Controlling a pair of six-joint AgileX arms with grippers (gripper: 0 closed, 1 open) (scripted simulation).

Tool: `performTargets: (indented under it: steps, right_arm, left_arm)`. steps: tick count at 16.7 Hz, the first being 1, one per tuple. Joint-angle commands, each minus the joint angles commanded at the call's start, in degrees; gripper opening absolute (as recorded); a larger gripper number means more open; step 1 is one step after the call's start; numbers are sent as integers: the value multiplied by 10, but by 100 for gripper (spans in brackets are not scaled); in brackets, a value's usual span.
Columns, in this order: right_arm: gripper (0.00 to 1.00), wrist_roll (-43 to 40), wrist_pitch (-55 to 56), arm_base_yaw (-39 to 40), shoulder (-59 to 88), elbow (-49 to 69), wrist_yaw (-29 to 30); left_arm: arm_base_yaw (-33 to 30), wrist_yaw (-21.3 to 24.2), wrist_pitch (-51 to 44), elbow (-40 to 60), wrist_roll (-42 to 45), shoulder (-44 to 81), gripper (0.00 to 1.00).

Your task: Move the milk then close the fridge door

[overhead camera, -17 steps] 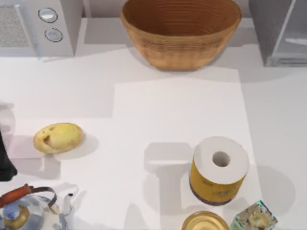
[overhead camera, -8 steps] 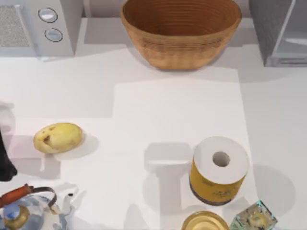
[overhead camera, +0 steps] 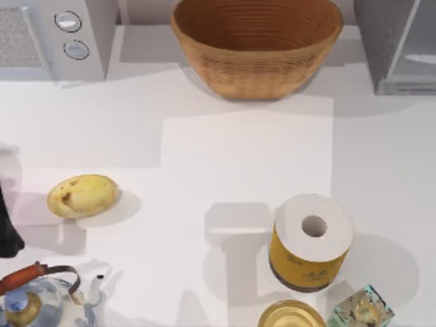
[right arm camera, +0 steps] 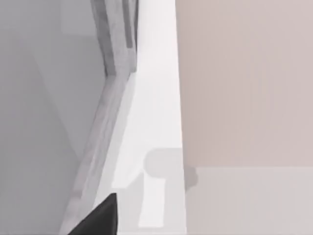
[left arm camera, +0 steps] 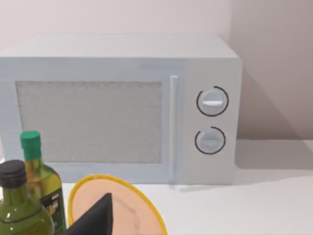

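Observation:
The milk is out of view. The grey speckled fridge (overhead camera: pixel 373 41) stands at the table's back right corner, with its pale glossy door panel (overhead camera: pixel 417 58) beside it. In the right wrist view the pale door panel (right arm camera: pixel 44 122) and its light frame (right arm camera: pixel 115 44) run close alongside the camera, and one dark fingertip (right arm camera: pixel 100 218) of my right gripper shows at the picture's edge. My left arm (overhead camera: pixel 7 231) sits at the table's left edge. Its dark fingertip (left arm camera: pixel 97 219) hangs over a yellow-rimmed plate (left arm camera: pixel 132 208) in front of the microwave (left arm camera: pixel 117 107).
A wicker basket (overhead camera: pixel 256 41) stands at the back centre and the microwave (overhead camera: pixel 54 37) at the back left. A potato (overhead camera: pixel 82 195), a kettle (overhead camera: pixel 34 300), a paper roll (overhead camera: pixel 312 242), a yellow dish (overhead camera: pixel 291 315) and a glass block (overhead camera: pixel 361 310) lie toward the front. Two green bottles (left arm camera: pixel 29 196) stand by the plate.
The shadow over the table's right side has spread a little leftward and around the paper roll. Nothing on the table has moved.

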Motion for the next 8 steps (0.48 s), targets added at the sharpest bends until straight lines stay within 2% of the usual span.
performTargets:
  steps: [4, 8]
  right_arm:
    - [100, -2, 7, -13, 4, -12, 1]
    - [100, 35, 27, 44, -3, -31, 44]
  left_arm:
    - [0, 0, 0, 0, 0, 0, 100]
    - [0, 0, 0, 0, 0, 0, 100]
